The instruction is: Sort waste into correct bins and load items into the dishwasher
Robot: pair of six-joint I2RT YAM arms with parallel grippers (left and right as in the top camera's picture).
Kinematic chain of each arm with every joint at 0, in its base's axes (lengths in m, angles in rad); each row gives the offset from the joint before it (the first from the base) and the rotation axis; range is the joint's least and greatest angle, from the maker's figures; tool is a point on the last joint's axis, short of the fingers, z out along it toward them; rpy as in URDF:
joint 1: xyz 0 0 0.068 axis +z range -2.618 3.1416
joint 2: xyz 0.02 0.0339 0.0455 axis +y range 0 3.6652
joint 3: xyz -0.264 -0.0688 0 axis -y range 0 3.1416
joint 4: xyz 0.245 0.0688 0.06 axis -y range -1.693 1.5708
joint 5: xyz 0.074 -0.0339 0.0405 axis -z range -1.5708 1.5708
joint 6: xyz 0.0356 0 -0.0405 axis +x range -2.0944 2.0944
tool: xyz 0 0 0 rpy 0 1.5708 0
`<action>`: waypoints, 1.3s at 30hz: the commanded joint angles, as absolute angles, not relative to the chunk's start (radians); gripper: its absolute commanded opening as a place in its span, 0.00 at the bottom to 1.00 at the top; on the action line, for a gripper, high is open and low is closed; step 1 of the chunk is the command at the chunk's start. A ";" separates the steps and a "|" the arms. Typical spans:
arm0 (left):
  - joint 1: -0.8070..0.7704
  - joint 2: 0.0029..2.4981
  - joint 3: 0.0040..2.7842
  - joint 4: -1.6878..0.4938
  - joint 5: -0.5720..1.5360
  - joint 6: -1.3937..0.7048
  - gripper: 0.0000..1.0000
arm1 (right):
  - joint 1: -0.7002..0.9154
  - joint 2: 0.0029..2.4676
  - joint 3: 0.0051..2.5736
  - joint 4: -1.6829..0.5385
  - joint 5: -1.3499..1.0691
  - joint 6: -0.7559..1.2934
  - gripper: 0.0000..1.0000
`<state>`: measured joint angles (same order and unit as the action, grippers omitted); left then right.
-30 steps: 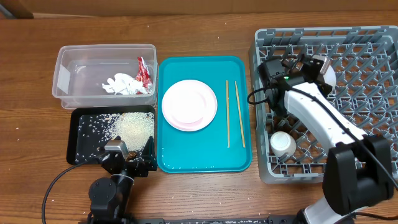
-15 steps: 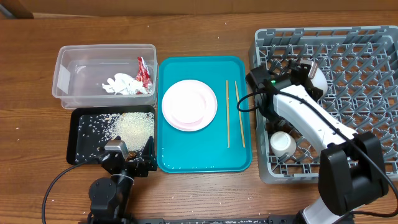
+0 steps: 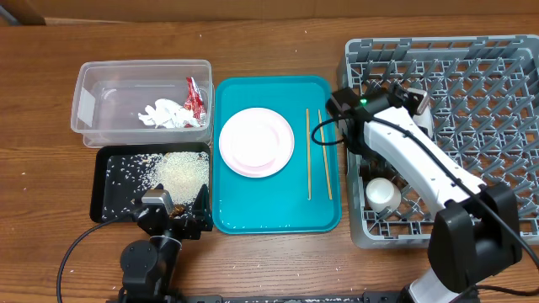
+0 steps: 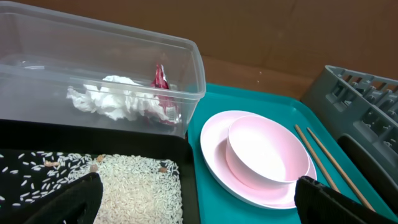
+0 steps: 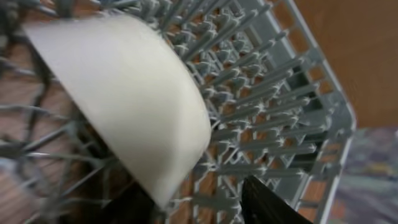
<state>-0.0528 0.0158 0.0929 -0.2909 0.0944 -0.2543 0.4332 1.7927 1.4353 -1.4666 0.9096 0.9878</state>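
A pale bowl point(image 5: 124, 93) stands on its edge among the pegs of the grey dish rack point(image 3: 488, 67). In the overhead view it point(image 3: 428, 116) is mostly hidden under my right arm. My right gripper point(image 3: 415, 99) is open, and the bowl's lower rim sits between its fingers point(image 5: 196, 208). A white cup point(image 3: 383, 195) stands in the rack's front left corner. The pink-white plate point(image 3: 257, 141) and two chopsticks point(image 3: 316, 151) lie on the teal tray point(image 3: 278, 215). My left gripper point(image 3: 173, 215) is open and empty at the black tray's front edge.
The clear tub point(image 3: 88, 101) holds the white napkin point(image 3: 164, 114) and the red wrapper point(image 3: 195, 94). The black tray point(image 3: 105, 194) holds a heap of rice point(image 3: 181, 172) with scattered grains. Bare wooden table surrounds everything.
My right arm has swung left across the rack, and the bowl has moved left with it. The left arm has not moved.
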 commanded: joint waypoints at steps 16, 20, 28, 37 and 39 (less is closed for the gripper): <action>-0.059 0.004 0.088 -0.287 0.101 -0.250 1.00 | 0.498 1.707 1.569 -1.199 0.152 0.458 0.70; -0.059 0.004 0.088 -0.287 0.101 -0.250 1.00 | 0.528 1.733 1.523 -1.105 0.020 0.420 0.54; -0.059 0.004 0.088 -0.287 0.101 -0.250 1.00 | 0.533 1.838 1.297 -0.881 0.019 0.437 0.32; -0.059 0.004 0.088 -0.287 0.101 -0.250 1.00 | 0.535 1.919 1.138 -0.677 -0.072 0.306 0.31; -0.059 0.004 0.088 -0.287 0.101 -0.250 1.00 | 0.529 1.925 1.138 -0.678 -0.069 0.305 0.19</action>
